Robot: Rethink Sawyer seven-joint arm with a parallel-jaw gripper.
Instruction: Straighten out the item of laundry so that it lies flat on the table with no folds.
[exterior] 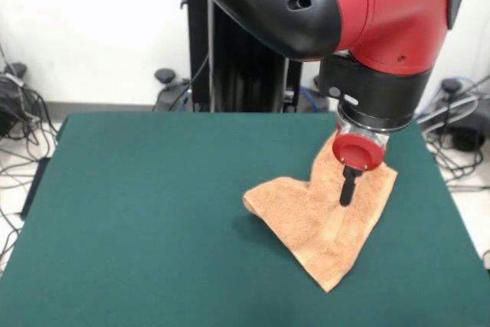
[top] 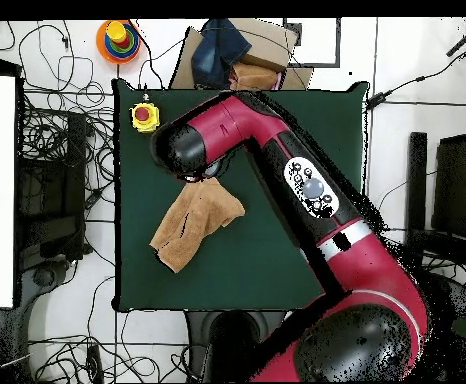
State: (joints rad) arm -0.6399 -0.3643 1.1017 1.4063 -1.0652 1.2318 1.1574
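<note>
The item of laundry [exterior: 321, 216], a light orange-tan towel, lies on the right half of the dark green table [exterior: 153, 227]. It is crumpled, with a raised fold along its left edge and one corner pointing at the table's near edge. My gripper [exterior: 347, 201] hangs straight down from the red wrist over the towel's upper right part. It shows as one narrow black bar but is open, with its tip at the cloth's surface. In the overhead view the towel [top: 192, 230] sits just below the arm's wrist end [top: 182, 150], which hides the gripper.
A yellow box with a red button [top: 144, 116] stands on one table corner. Beyond that table edge lie a cardboard box [top: 262, 50] with a blue cloth and a coloured ring toy [top: 119, 38]. Cables cover the floor on both sides.
</note>
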